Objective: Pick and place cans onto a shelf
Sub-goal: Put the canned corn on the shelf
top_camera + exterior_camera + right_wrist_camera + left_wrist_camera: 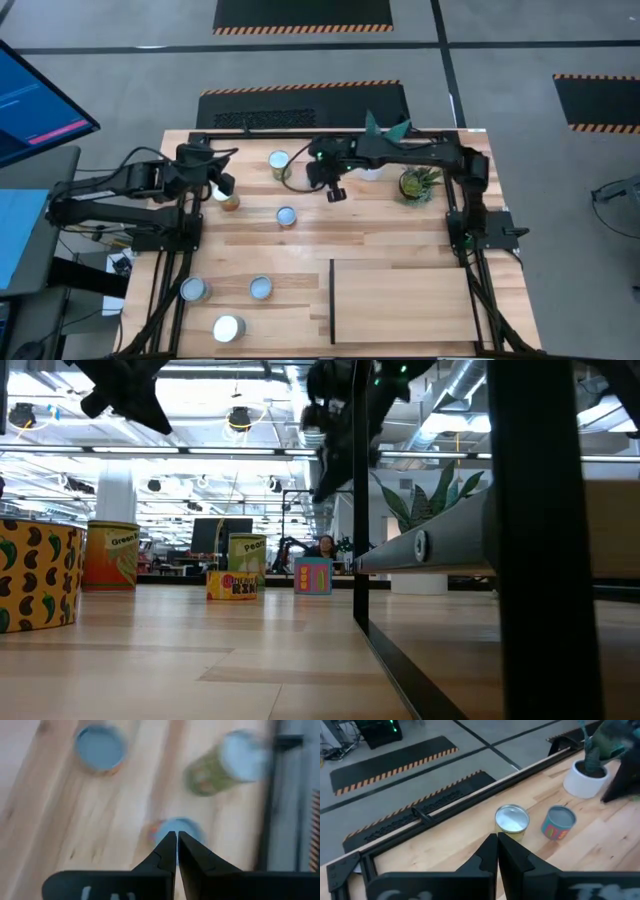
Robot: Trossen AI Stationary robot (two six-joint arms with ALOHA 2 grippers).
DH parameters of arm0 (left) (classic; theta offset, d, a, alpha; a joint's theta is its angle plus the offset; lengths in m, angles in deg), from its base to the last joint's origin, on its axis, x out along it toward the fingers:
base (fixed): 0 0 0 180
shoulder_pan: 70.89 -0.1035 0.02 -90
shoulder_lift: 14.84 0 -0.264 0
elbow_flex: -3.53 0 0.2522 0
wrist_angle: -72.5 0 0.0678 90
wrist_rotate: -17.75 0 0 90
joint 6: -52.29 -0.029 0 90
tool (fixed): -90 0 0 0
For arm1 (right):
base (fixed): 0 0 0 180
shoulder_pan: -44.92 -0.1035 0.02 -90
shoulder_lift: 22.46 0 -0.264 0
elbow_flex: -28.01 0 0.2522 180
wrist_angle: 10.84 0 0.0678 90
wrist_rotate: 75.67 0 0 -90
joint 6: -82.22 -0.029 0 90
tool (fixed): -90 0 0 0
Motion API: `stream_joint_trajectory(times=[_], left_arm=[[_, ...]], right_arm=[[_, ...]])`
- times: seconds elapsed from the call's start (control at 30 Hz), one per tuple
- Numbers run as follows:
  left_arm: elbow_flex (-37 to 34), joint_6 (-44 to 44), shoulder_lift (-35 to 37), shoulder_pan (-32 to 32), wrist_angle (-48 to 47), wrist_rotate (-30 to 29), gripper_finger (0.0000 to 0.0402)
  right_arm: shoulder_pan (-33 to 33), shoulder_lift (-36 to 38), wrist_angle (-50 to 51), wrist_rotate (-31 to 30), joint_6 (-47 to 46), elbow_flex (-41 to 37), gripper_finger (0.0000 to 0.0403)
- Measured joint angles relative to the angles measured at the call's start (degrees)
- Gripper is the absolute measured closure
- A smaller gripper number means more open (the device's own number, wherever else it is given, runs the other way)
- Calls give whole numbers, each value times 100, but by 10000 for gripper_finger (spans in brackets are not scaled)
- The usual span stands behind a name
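Left gripper (222,186): fingers pressed together, nothing between them; raised over the far-left part of the table, just above the can with the reddish label (230,203).
Right gripper (333,192): fingers nearly touching, holding nothing; it hangs over the far middle of the table, with a can (176,829) directly beneath its tips in the right wrist view.
Cans, far side: one with a yellowish label (279,161) near the far edge, a blue-topped one (286,216) nearer the middle.
Cans, near left: three (193,290) (261,288) (228,328) standing close together.
Shelf (400,300): flat light-wood panel at the near right, no can on it.
Plant pot (417,185): far right, beside the right arm.
Table (390,230): planked wood.
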Motion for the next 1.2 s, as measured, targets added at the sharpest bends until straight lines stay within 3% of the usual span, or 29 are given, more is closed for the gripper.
stream_joint_trajectory(times=[0.1, 0.27, 0.5, 0.7, 0.83, 1.2], left_arm=[[-4, 2, -107, 0, 1, 2, 401], [-4, 204, -306, 0, 9, 11, 401], [-4, 247, -608, 2, 11, 17, 401], [-4, 252, -842, 2, 25, 20, 401], [-4, 260, -911, 2, 35, 22, 401], [-4, 263, -900, 2, 50, 20, 401]], right_arm=[[-53, -308, -144, -91, 143, 10, 360], [-51, -759, -195, -316, -414, 3, 360], [21, -815, -608, -762, -682, 6, 360], [77, -765, -414, -417, -952, 9, 355], [73, -809, -58, -126, -1003, 3, 326], [89, -813, -273, -148, -1283, 6, 187]])
